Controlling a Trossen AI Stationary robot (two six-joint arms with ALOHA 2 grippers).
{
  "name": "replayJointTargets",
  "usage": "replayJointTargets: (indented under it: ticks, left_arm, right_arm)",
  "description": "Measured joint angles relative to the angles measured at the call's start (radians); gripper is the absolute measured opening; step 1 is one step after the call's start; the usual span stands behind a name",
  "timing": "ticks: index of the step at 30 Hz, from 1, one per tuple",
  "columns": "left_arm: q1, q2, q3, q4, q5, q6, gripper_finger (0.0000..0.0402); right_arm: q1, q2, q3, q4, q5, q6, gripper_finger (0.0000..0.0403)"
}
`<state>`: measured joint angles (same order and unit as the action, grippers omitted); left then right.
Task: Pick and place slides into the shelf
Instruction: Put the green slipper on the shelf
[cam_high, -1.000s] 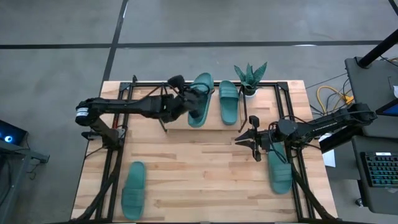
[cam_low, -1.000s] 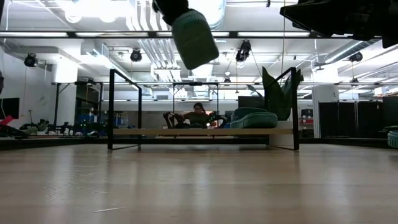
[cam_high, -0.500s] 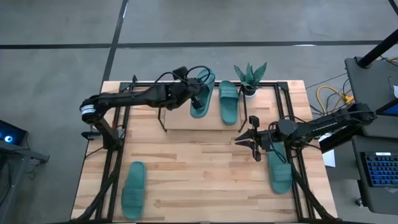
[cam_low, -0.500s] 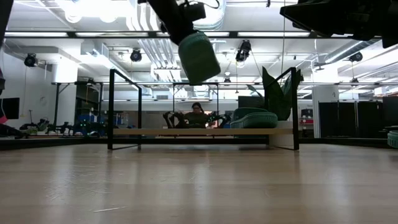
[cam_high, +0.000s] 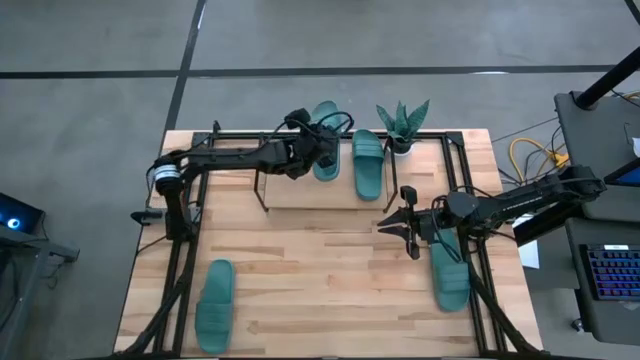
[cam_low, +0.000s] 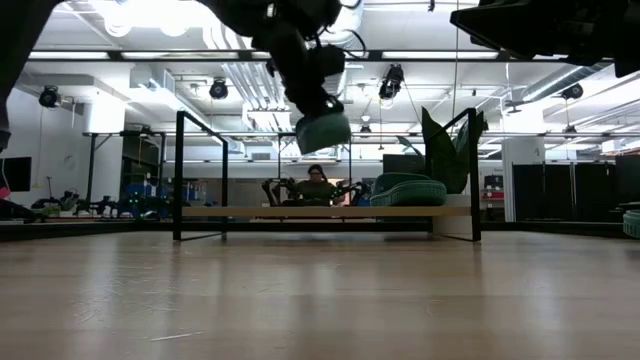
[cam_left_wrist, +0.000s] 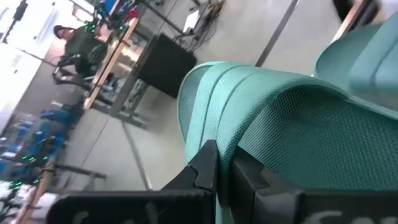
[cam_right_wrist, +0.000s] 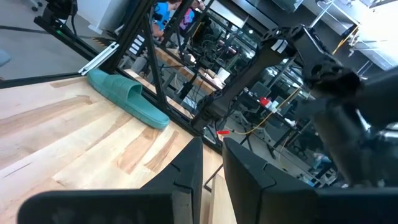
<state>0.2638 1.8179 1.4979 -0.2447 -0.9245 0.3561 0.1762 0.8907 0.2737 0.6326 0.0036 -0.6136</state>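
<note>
Left pincer (cam_high: 318, 152) pinching sandal (cam_high: 326, 140) above shelf (cam_high: 300, 192); risk: thin grip slips, sandal lands on neighbour sandal (cam_high: 367, 162). Right pincer (cam_high: 405, 232) nearly pressed together, idle.

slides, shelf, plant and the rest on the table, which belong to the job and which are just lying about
Job:
- slide held by left gripper over the shelf
- slide on the shelf
- slide near left front corner
- slide under the right arm
- right gripper, waiting mid-table

Lying about:
- potted plant
- keyboard off the table
</note>
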Motion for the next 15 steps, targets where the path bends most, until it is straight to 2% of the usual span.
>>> replayJointTargets:
  ticks: [15]
  left_arm:
    - [0.005,0.078,0.000,0.053,0.000,-0.003,0.0000]
  right_arm:
    - [0.000,0.000,0.000,-0.009,0.008,0.000,0.0054]
